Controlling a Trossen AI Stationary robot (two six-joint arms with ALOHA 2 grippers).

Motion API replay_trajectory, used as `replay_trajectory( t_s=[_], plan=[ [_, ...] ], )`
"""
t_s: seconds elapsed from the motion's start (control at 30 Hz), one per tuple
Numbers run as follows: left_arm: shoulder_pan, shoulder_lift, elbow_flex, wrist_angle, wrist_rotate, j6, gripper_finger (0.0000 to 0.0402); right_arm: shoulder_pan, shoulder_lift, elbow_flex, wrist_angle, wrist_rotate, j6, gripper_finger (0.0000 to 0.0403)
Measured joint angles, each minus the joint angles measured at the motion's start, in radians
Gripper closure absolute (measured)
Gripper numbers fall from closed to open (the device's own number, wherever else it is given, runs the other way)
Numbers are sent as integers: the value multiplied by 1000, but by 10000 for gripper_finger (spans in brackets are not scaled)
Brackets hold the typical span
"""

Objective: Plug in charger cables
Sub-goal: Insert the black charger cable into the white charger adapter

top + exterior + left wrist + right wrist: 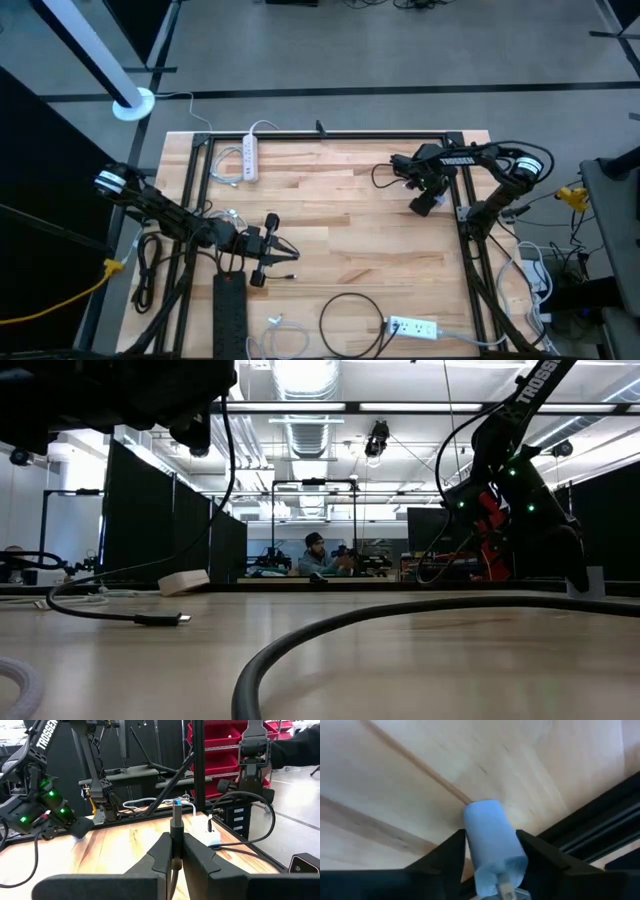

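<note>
We see the left gripper [176,851] clamped on a black cable plug [176,822] at lower left of the counter [350,215]. The right gripper [490,857], arm lettered "TROSSEN", squeezes a white plug [492,842] upper right.

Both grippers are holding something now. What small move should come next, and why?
Probably bring the two grippers toward each other. The left gripper pinches a black cable plug pointing forward; the right gripper holds a white cable plug across the table, still well apart.
</note>
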Motion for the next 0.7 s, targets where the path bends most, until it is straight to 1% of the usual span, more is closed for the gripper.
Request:
replay_trajectory(
  t_s=[0.03,0.13,0.2,0.27,0.33,0.37,0.43,0.53,0.7],
  plan=[
    [0,0,0,-1,0,0,383,0,-1,0,-1,-9,6,289],
    [0,0,0,-1,0,0,383,14,-4,0,-5,-49,28,288],
    [0,0,0,-7,-1,-5,383,44,-15,11,-27,-107,47,288],
    [2,0,0,-11,-42,-23,383,97,-41,34,-63,-129,77,288],
    [6,0,0,-33,-99,-51,383,166,-81,65,-83,-129,105,288],
    [13,0,0,-55,-109,-67,383,204,-104,84,-84,-128,121,288],
    [35,0,2,-112,-76,-115,383,288,-153,126,-71,-129,150,288],
    [79,0,34,-240,-30,-221,383,428,-229,188,5,-125,153,288],
    [125,1,110,-494,-22,-356,383,671,-333,236,307,-131,34,288]
  ],
)
